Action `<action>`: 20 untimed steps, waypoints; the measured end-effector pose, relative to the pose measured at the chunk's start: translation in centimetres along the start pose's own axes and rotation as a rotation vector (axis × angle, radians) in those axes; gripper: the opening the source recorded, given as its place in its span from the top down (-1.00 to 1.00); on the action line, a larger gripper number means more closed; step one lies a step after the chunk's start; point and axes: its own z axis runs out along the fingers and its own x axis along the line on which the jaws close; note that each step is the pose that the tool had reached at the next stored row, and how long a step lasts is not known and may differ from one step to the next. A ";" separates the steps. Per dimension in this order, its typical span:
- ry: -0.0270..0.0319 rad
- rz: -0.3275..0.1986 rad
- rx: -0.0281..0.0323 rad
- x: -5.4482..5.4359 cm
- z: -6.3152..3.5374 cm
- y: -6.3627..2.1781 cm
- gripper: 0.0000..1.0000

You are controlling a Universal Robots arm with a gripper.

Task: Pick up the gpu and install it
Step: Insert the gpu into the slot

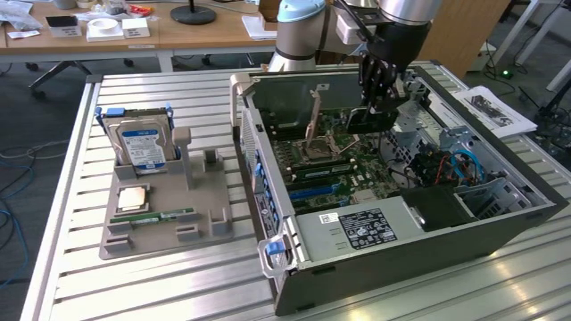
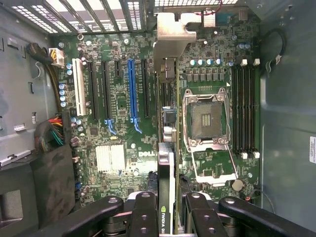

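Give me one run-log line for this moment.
hand: shut on thin dark graphics card with silver bracket | card: edge-on above green motherboard, unseated | site: inside open dark computer case

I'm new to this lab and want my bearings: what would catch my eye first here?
The gripper hangs over the open computer case, shut on the gpu, a slim card seen edge-on above the motherboard in the wrist view. At the exterior view's left, a hard drive with a blue-white label stands upright in a grey tray.
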 end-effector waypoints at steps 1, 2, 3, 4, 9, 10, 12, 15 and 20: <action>0.0002 0.000 -0.0001 0.0 -0.01 0.00 0.47; 0.0001 0.000 -0.0001 0.1 -0.01 -0.02 0.47; 0.0001 0.000 -0.0001 0.2 -0.01 -0.02 0.47; 0.0001 0.000 0.0000 0.2 -0.01 -0.03 0.47; 0.0001 0.000 0.0000 0.6 -0.02 -0.05 0.47; 0.0000 0.000 0.0000 0.6 -0.02 -0.05 0.47; 0.0000 0.000 0.0000 0.6 -0.02 -0.06 0.47; 0.0001 0.000 -0.0001 0.6 -0.02 -0.06 0.47; 0.0001 0.000 0.0000 0.6 0.13 -0.05 0.47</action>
